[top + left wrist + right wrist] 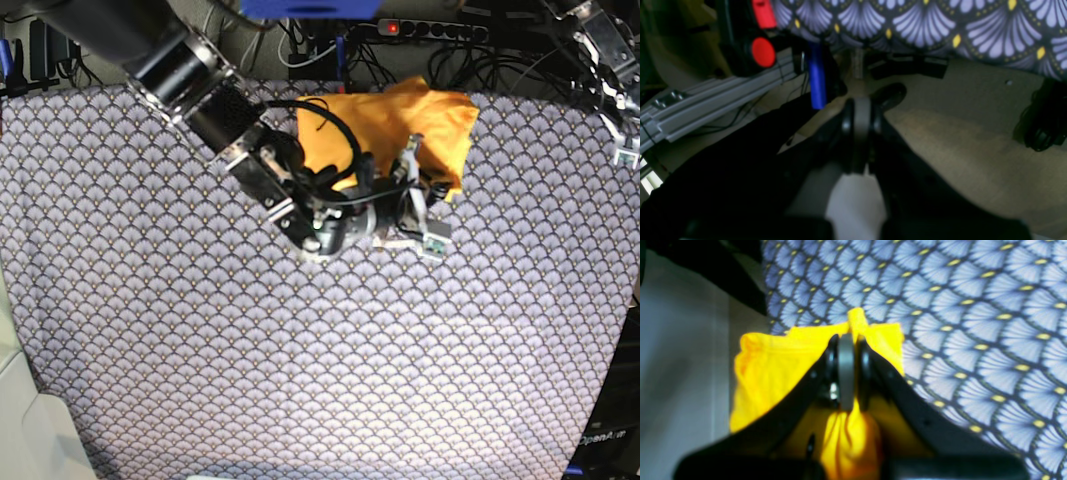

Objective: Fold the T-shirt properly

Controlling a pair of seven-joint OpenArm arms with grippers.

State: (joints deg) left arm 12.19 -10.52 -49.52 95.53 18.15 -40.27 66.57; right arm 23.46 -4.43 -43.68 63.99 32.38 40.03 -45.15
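Nearest to us, in the right wrist view, our right gripper (846,340) has its jaws clamped on a bunched ridge of the T-shirt (773,366), whose yellow cloth spreads below the jaws and to their left, with a small nub poking out just past the tips. Beyond the jaws lies the scallop-patterned cloth (973,323) that covers the counter. From the base view, the T-shirt (400,125) sits as a compact, rumpled bundle toward the far edge of the counter, just behind the right gripper (410,165). Our left gripper (858,106) hangs off past the counter's edge, jaws pressed together on nothing, well apart from the shirt. We judge the folding well advanced: the shirt is gathered into a small packet, but its edges look uneven, so squaring, flattening and letting go remain.
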